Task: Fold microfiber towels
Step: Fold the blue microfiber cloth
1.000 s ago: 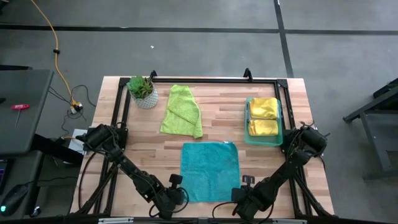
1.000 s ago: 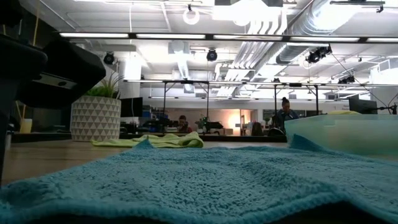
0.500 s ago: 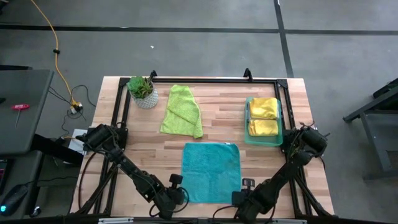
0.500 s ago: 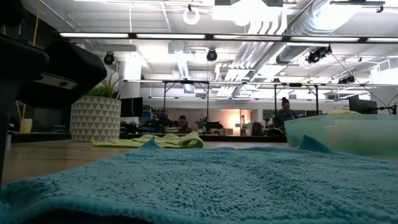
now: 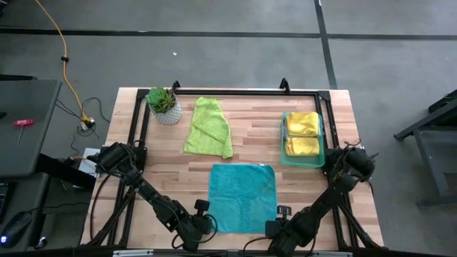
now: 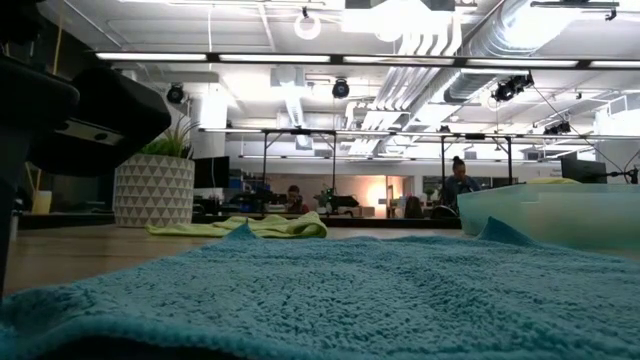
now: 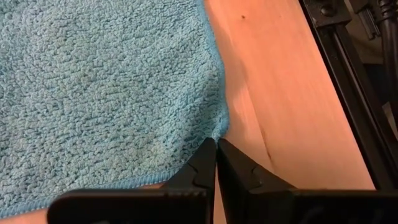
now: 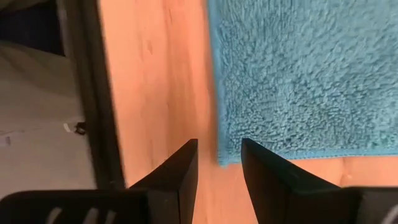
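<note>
The teal towel (image 5: pixel 242 197) lies flat on the table's (image 5: pixel 250 146) near side. It looks soft, light and floppy, so its near corners are the best spots to grab. The left gripper (image 7: pixel 216 144) is pressed together, its tips touching one corner. The right gripper (image 8: pixel 219 154) is spread just beside the other corner.

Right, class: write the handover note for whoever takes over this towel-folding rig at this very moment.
Left gripper: shut, at the near left corner of the teal towel; whether it pinches the cloth cannot be told.
Right gripper: open, empty, poised at the near right corner of that towel.
Teal towel lies flat, unfolded, at the table's near middle.
Lime green towel lies crumpled farther back, beside the potted plant.
Two yellow towels sit folded in the green tray.
Done: the yellow pair. Left: fold the teal, then the lime green.
</note>
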Motion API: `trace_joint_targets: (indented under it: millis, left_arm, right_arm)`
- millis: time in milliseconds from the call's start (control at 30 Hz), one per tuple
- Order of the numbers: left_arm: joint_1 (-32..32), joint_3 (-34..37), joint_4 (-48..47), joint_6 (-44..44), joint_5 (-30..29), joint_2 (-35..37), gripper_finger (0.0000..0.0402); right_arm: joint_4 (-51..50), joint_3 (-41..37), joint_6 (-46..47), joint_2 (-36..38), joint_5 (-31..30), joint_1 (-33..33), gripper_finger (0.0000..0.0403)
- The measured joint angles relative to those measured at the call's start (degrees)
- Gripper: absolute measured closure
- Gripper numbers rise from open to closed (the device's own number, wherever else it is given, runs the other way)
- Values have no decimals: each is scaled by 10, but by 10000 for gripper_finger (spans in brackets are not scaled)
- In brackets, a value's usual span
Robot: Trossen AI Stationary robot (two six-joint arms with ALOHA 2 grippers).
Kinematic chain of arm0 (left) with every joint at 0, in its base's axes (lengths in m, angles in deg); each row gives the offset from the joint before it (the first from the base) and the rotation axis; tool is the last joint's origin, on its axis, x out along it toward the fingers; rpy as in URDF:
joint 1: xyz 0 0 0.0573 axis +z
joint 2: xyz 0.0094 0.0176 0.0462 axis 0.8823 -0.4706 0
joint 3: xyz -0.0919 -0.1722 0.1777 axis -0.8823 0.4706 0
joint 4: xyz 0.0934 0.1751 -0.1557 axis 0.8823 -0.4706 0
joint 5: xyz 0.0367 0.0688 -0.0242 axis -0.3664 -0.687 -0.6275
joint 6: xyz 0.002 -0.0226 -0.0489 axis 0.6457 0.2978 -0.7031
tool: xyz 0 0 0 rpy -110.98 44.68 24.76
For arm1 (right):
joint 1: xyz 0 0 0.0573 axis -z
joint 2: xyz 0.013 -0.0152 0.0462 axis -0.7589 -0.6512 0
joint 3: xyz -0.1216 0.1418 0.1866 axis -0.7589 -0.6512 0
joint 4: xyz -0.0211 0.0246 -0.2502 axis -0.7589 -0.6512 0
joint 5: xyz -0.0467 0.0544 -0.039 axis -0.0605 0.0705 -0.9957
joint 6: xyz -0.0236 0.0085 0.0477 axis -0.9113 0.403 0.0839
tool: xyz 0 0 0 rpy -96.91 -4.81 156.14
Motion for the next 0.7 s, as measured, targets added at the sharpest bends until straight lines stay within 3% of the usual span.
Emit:
trace_joint_targets:
  millis: [167,433,533,700]
  left_arm:
    - [0,0,0,0,2,0,401]
    - [1,0,0,-3,5,0,401]
    - [1,0,-4,-24,6,4,401]
    - [-1,3,-41,-56,-3,22,401]
  right_arm:
    - [-1,4,-3,-29,31,0,289]
    - [-9,3,-2,-39,31,0,292]
    - [-23,3,10,-40,25,0,316]
    - [-32,2,33,-40,14,0,393]
